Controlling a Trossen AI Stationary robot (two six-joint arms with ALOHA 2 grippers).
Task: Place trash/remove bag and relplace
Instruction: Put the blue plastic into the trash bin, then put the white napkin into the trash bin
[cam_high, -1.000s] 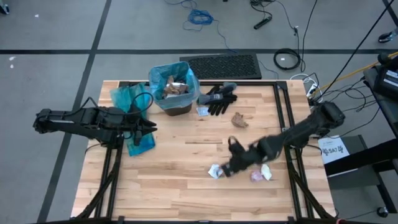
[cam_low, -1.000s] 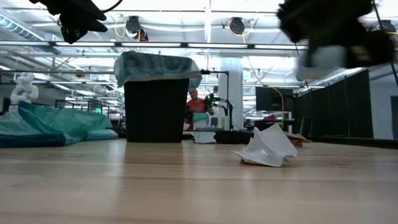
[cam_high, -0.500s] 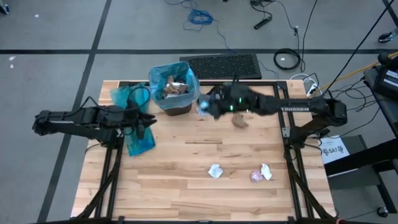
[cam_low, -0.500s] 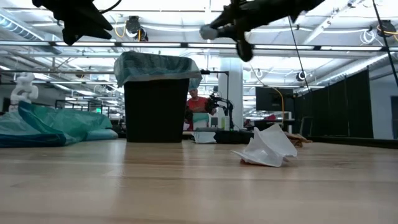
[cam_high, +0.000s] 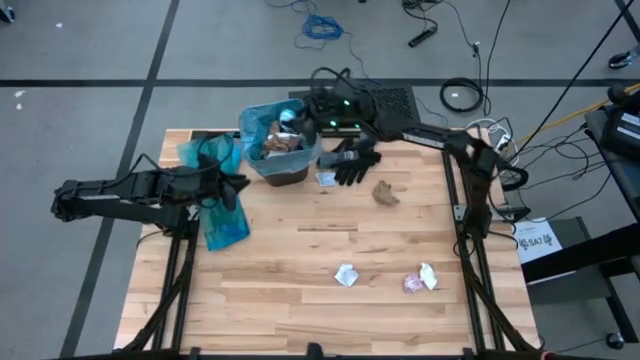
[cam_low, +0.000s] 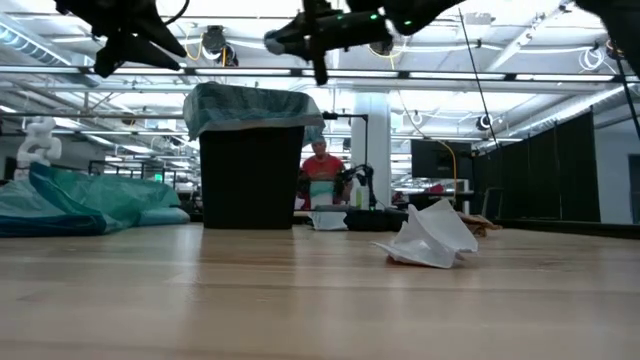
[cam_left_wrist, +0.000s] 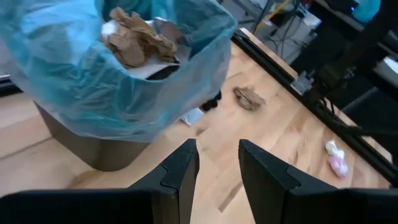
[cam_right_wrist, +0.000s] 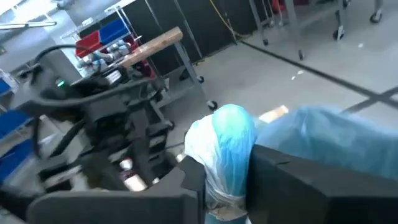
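A dark bin (cam_high: 282, 165) lined with a blue bag (cam_high: 262, 118) stands near the table's far edge, with brown and white scraps inside (cam_left_wrist: 134, 40). My right gripper (cam_high: 300, 116) hovers over the bin's right rim, shut on a crumpled white-and-blue scrap (cam_right_wrist: 225, 146). My left gripper (cam_high: 240, 186) hangs open left of the bin, above the table, fingers apart (cam_left_wrist: 217, 158) and pointing at the bin (cam_left_wrist: 93, 146). On the table lie a brown scrap (cam_high: 385, 192), a white scrap (cam_high: 346, 275) and a pink-white pair (cam_high: 420, 280). My right gripper pinches the white-and-blue scrap (cam_right_wrist: 229, 134) between its two fingers (cam_right_wrist: 194, 180). The scrap is lifted clear, high above the table and over the bin's opening. Which part of the scrap the pads meet is hidden by the fingers.
Black gloves (cam_high: 352, 158) lie just right of the bin. A loose blue bag (cam_high: 222, 225) lies on the table under my left arm. A white scrap (cam_low: 432, 238) sits close to the low camera. Bare wood spans the middle and near side.
My right gripper has risen from the scraps near the table's near-right side and swung toward the far edge and left, ending above the bin with the scrap between its fingers. The scraps on the table have stayed put.
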